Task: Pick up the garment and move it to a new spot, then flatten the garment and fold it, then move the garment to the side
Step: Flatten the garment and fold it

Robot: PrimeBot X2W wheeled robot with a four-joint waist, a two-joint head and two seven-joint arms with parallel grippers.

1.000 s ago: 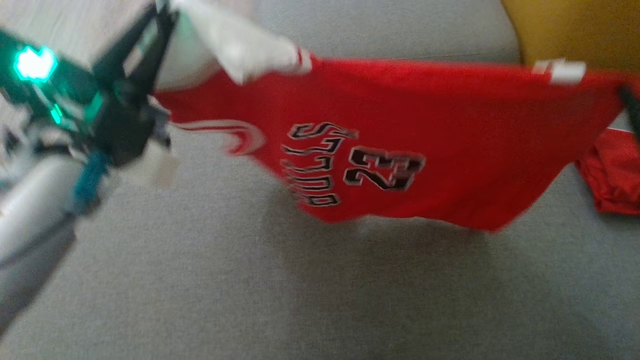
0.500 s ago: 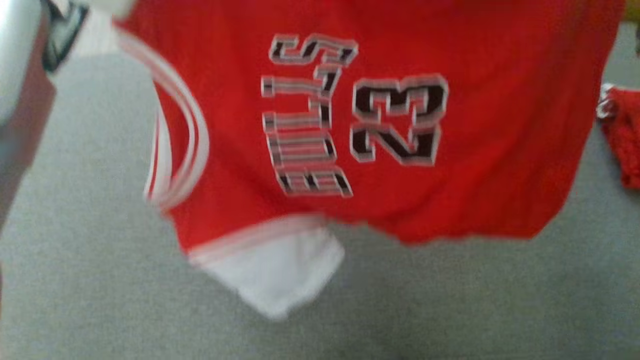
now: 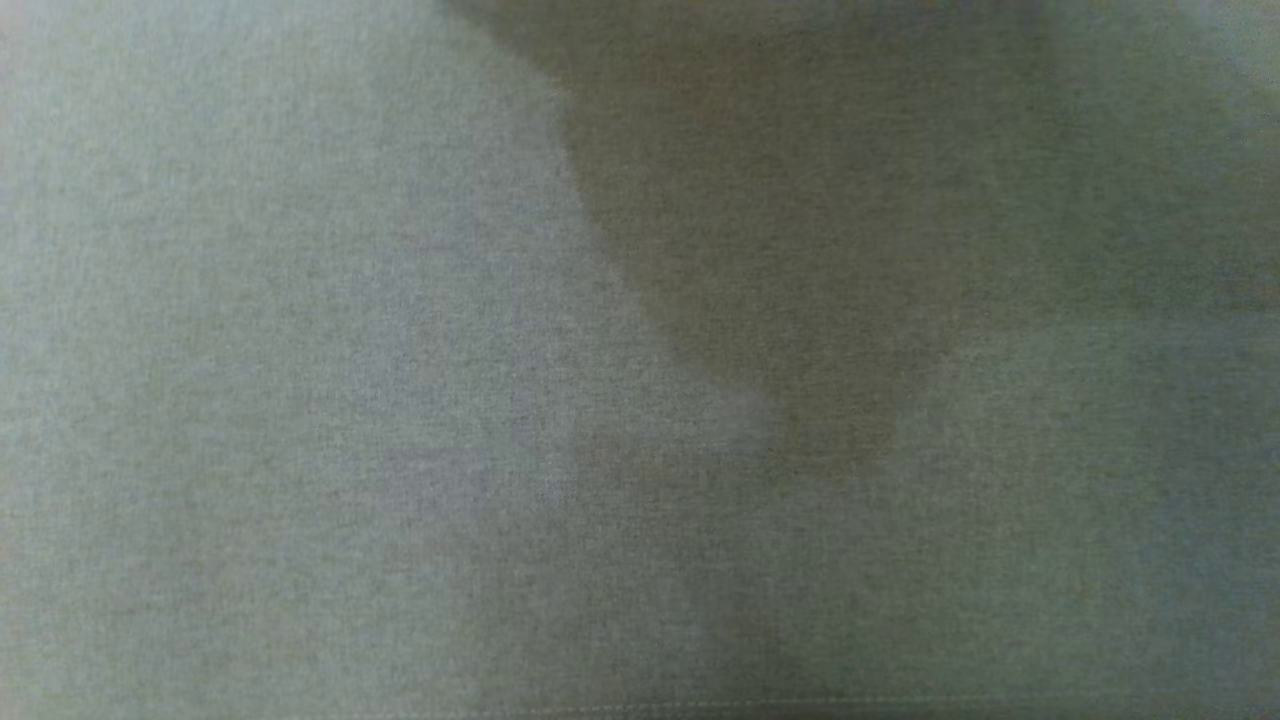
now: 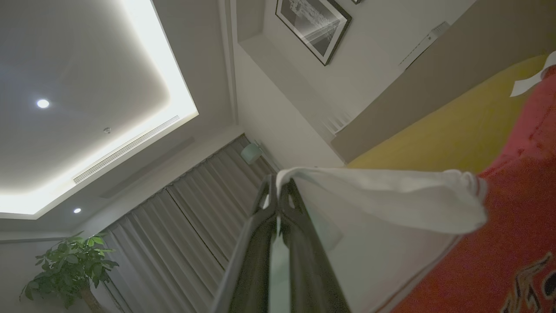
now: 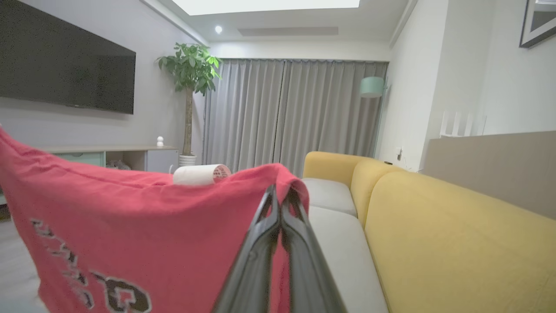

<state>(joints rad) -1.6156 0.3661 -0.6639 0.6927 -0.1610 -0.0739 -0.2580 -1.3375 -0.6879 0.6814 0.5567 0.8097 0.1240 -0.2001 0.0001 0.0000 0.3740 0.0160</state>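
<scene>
So we've got the left claw (image 4: 278, 193) pinched on a white corner of the garment (image 4: 499, 261) and the right claw (image 5: 280, 198) clamped on its red edge, with the cloth strung between them mid-carry, and next we reckon it needs lowering flat onto the sofa seat (image 5: 343, 248).

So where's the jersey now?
In the right wrist view the red jersey hangs left of the yellow sofa, pinched by right gripper; left gripper holds its white sleeve.

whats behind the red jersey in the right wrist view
Past the top edge of the jersey show a low cabinet, a potted plant and grey curtains. What stands lower behind the cloth is covered.
</scene>
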